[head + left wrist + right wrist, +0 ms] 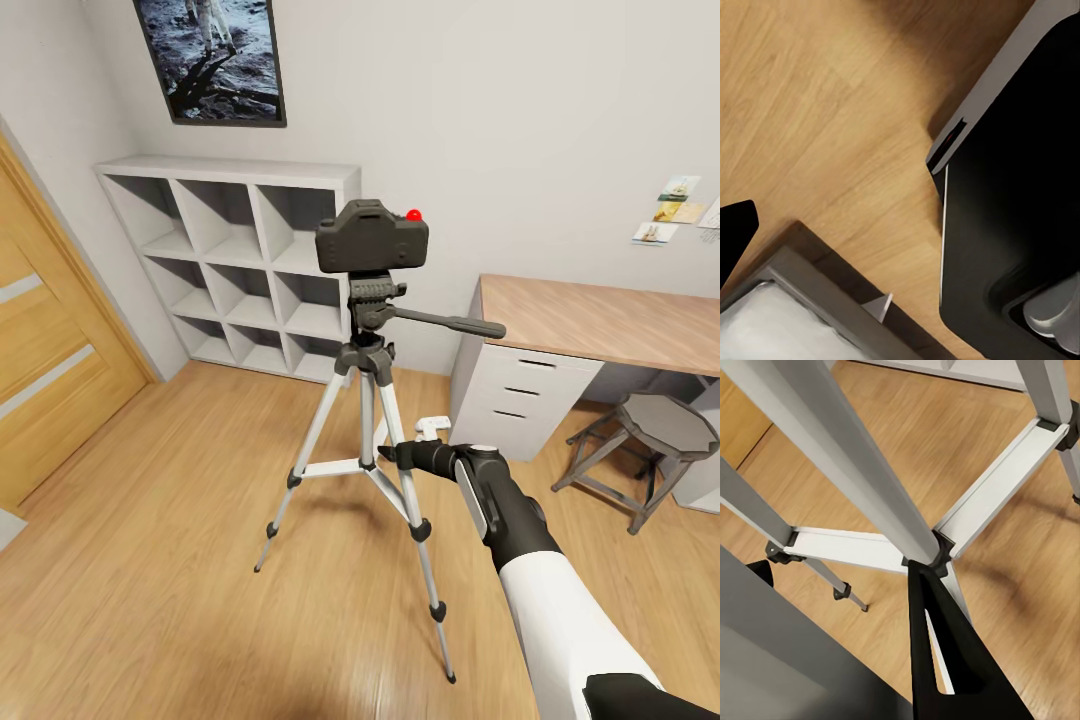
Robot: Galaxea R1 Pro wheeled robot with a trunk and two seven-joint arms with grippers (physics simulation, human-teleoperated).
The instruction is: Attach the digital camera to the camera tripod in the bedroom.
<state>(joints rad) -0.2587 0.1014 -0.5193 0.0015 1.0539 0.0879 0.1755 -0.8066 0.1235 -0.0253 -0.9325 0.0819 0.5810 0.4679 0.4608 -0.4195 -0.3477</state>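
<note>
**Right gripper low among the legs, camera seated on the head above**

Right gripper (392,453) reaches forward from the near right at brace height, its dark tip against the tripod's (367,440) near leg. In the right wrist view one black finger (945,660) runs up to the hub where the white braces (840,547) meet the centre column; the second finger is barely in frame at the edge, so whether the gripper is spread or closed cannot be told, and a grey tripod leg shows between the fingers.

From that gripper the camera (372,237) lies almost straight up. It sits level on the tripod head (374,297), long side across the view, red button (413,214) at its top right, with the pan handle (450,324) pointing right. By the look of it the mounting is done or close to it; any further touch would call for a lift along the upright column, clear of the legs. The right arm is the nearer one.

The left wrist view gives plank floor (832,112), a black housing and a grey-framed white surface; the left gripper's state cannot be judged there. The head view alone takes in the far side: grey cube shelf (240,260), poster (215,55), desk (600,320) and stool (665,425).
</note>
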